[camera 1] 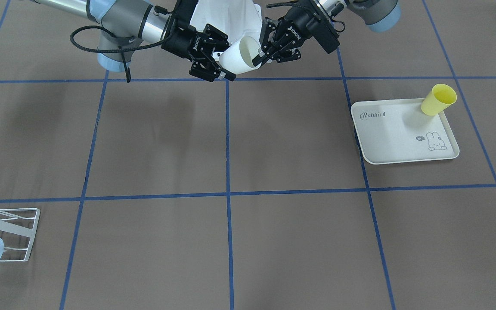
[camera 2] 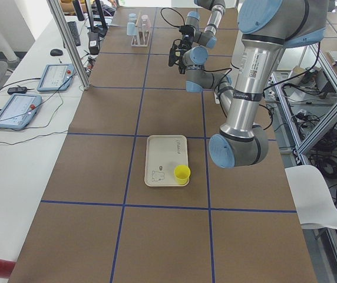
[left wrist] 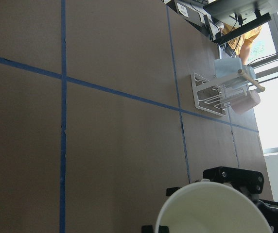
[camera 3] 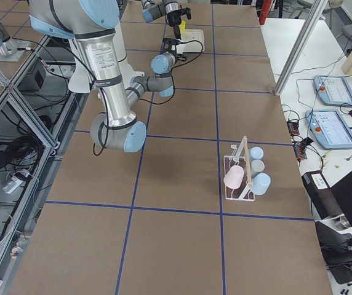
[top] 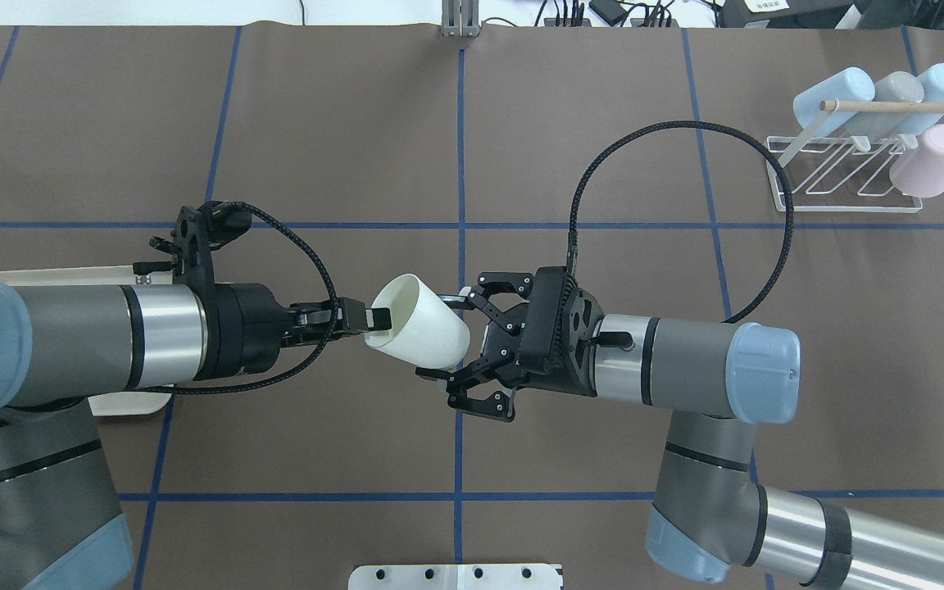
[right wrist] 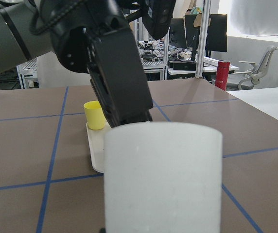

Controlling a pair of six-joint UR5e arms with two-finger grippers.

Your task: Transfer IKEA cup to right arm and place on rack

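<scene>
A white IKEA cup (top: 419, 329) hangs tilted in the air over the table's middle, near the robot. My left gripper (top: 375, 318) is shut on its rim, one finger inside the mouth. My right gripper (top: 446, 336) is open, its fingers on either side of the cup's base. The front view shows the same: the cup (camera 1: 240, 56), the left gripper (camera 1: 257, 58) and the right gripper (camera 1: 225, 60). The cup fills the right wrist view (right wrist: 163, 179), and its rim shows in the left wrist view (left wrist: 212, 208). The white wire rack (top: 845, 176) stands at the far right.
The rack holds several upturned cups, among them a pink one (top: 931, 160) and light blue ones, under a wooden rod (top: 898, 106). A cream rabbit-print tray (camera 1: 403, 133) on my left side carries a yellow cup (camera 1: 438, 100). Blue tape lines cross the brown table.
</scene>
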